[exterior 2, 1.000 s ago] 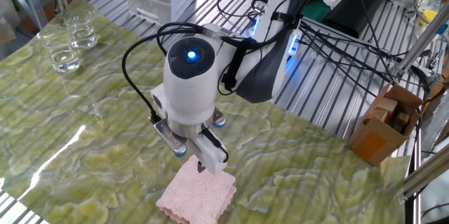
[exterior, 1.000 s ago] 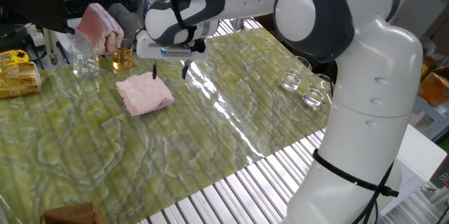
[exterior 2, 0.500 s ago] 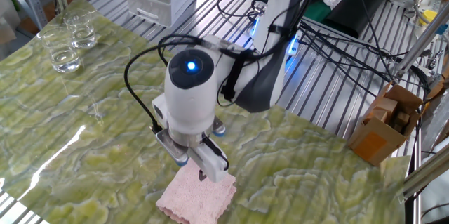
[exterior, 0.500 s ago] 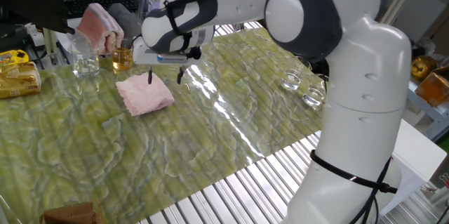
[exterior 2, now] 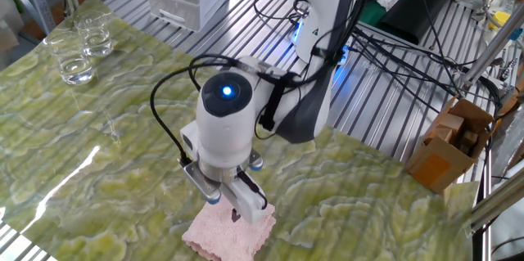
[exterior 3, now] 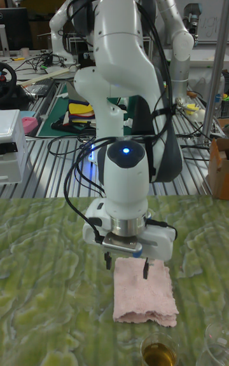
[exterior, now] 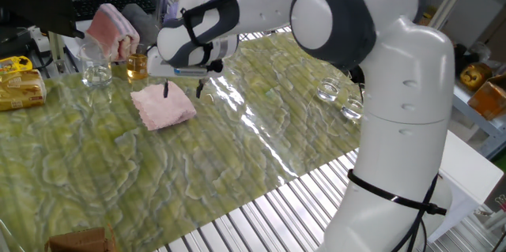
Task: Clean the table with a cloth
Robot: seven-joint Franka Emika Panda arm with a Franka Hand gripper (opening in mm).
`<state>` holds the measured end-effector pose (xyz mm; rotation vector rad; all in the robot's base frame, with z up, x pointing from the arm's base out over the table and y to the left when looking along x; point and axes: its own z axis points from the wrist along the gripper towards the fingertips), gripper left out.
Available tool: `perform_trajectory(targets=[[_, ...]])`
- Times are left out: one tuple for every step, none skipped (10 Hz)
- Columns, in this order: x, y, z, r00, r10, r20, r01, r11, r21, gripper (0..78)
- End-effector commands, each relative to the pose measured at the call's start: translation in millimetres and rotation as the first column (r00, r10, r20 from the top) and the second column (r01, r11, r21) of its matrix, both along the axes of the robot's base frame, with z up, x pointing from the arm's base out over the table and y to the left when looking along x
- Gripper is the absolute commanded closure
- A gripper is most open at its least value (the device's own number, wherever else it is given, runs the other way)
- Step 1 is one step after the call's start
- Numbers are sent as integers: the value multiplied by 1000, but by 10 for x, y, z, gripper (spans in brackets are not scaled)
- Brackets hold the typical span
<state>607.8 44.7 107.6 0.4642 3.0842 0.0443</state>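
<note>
The pale pink fluffy cloth [exterior: 164, 107] lies flat on the yellow-green marbled table [exterior: 237, 165], toward its far left. My gripper [exterior: 182, 91] hangs open just above the cloth's edge nearest the robot base, fingers pointing down. One fingertip is over the cloth and the other just past its edge. Nothing is held. From the other side, the gripper [exterior 2: 225, 208] stands over the cloth [exterior 2: 229, 232]. In the tall view the gripper [exterior 3: 127, 266] straddles the upper left corner of the cloth [exterior 3: 145, 293].
Behind the cloth stand a glass of amber liquid [exterior: 137, 65], a glass [exterior: 96, 70] of clear liquid and a folded pink-and-white towel [exterior: 113, 31]. Yellow packets [exterior: 20, 82] lie far left. Two glasses [exterior: 340, 98] stand near the right edge. An open cardboard box lies at the front left.
The gripper has moved left and down toward the cloth, staying open. The cloth has not moved.
</note>
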Motion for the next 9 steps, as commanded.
perform_trajectory(targets=[[53, 43, -128, 1000, 2, 31, -2, 1000, 3, 1], [59, 47, -156, 999, 0, 35, 0, 1000, 4, 1], [68, 51, -195, 999, -5, 41, 4, 1000, 6, 1], [87, 59, -287, 999, -14, 50, 14, 1000, 8, 1], [92, 61, -315, 998, -17, 53, 17, 1000, 8, 1], [108, 63, -400, 997, -28, 68, 27, 1000, 7, 1], [120, 62, -467, 996, -31, 78, 31, 1000, 5, 1], [130, 63, -488, 997, -31, 70, 31, 1000, 1, 1], [131, 64, -484, 998, -25, 64, 26, 1000, -1, 1]])
